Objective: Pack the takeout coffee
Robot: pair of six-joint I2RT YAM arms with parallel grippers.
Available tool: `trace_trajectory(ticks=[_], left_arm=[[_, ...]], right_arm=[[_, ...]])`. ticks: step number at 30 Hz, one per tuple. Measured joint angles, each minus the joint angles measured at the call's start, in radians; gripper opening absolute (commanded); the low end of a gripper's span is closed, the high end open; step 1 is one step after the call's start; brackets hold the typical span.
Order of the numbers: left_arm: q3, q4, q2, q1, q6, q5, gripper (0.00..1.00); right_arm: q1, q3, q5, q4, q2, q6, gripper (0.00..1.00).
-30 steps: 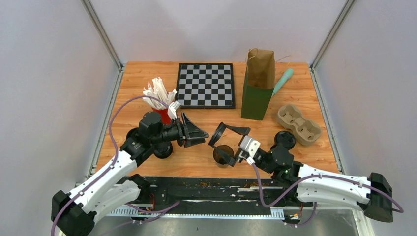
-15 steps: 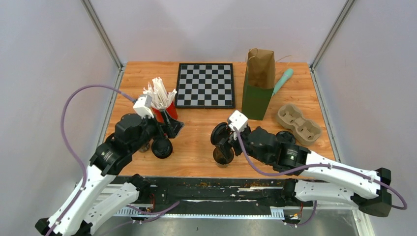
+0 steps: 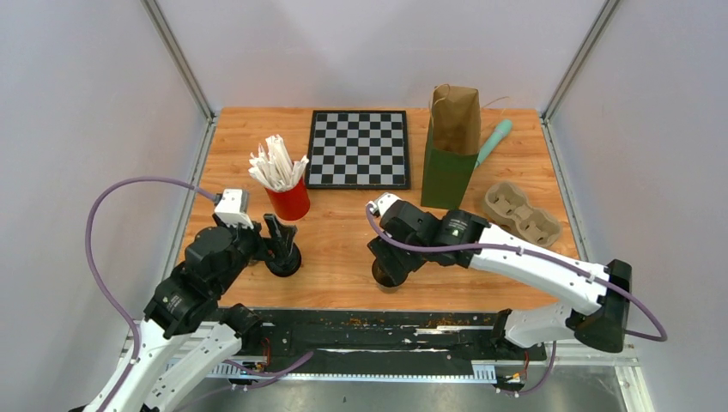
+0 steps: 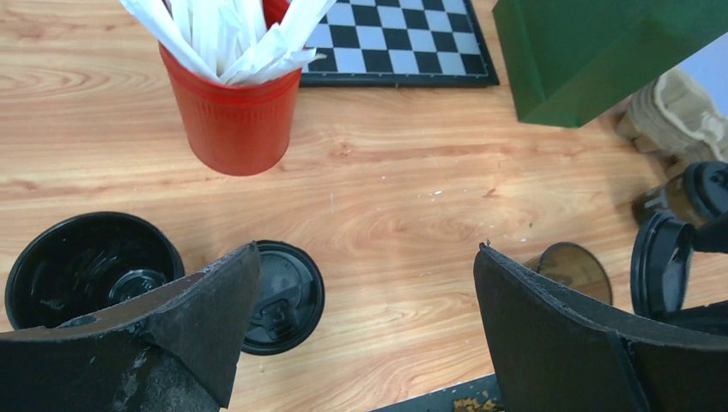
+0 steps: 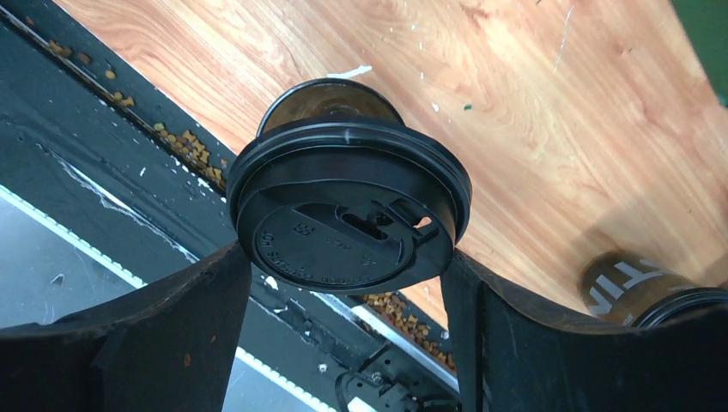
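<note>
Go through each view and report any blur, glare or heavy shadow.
Top view: even light, sharp, only soft shadows on the table. Left wrist: red cup crisp, no glare. Right wrist: lid sharp with a faint sheen; the dark cup at lower right is blurred.

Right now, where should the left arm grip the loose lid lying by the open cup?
Probably across its rim, from straight above: the lid lies flat, too low for a side approach, and the open cup stands close beside it.
</note>
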Motion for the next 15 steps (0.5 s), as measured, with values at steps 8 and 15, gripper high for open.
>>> trace_trajectory(ticks=[8,15], left_arm=[[-0.08,0.008,-0.085,0.0,0.041,0.002,1.0],[-0.081,0.029,-0.124,0.0,0.048,0.0,1.0]], right_arm=[[-0.061,0.072,-0.095,-0.08,0.15,-0.02,0.74],[-0.091,0.161,-0.164,-0.122,0.272,-0.06,0.74]])
